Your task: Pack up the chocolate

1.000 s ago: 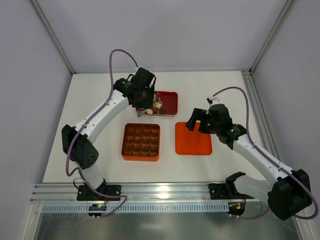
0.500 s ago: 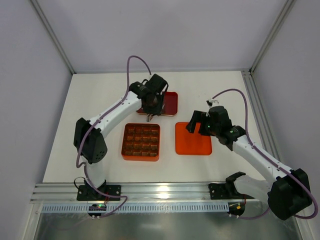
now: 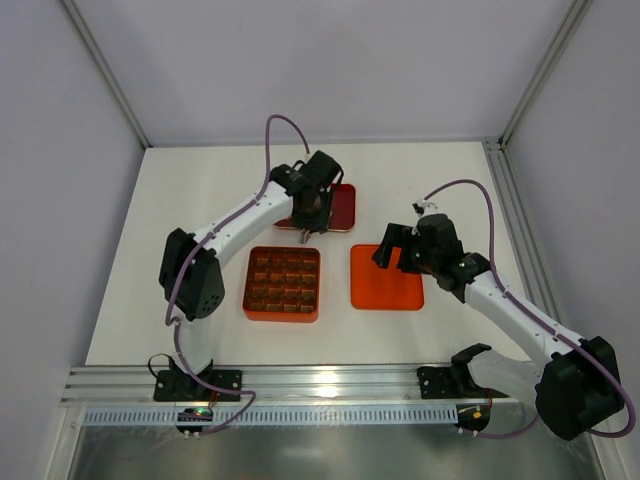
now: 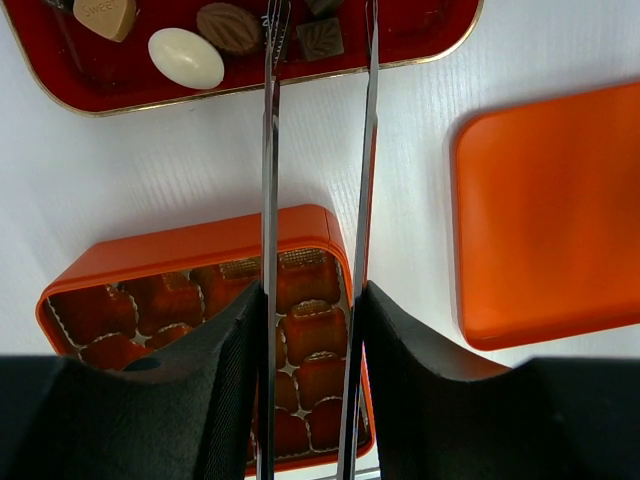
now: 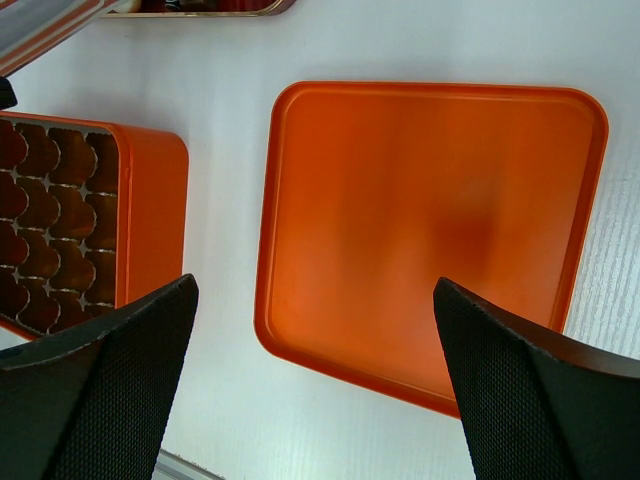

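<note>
The chocolate lies in a red tray (image 4: 420,40): a cream oval (image 4: 186,57), a brown oval (image 4: 228,27), a tan heart (image 4: 105,15) and a brown square (image 4: 322,38). My left gripper (image 4: 312,300) is shut on metal tweezers (image 4: 270,180), whose two prongs run on either side of the brown square. I cannot tell whether they pinch it. In the top view the left gripper (image 3: 305,215) hangs over the red tray (image 3: 343,208). The orange grid box (image 3: 282,283) stands open with no chocolate in its cells. My right gripper (image 5: 315,290) is open and empty above the orange lid (image 5: 430,230).
The lid (image 3: 386,277) lies flat to the right of the box, with a narrow strip of white table between them. The box also shows in the right wrist view (image 5: 150,220). Grey walls close the table at the back and sides.
My left arm has swung to the right over the red tray and now hides the chocolates in the top view. The right gripper has hardly shifted.
</note>
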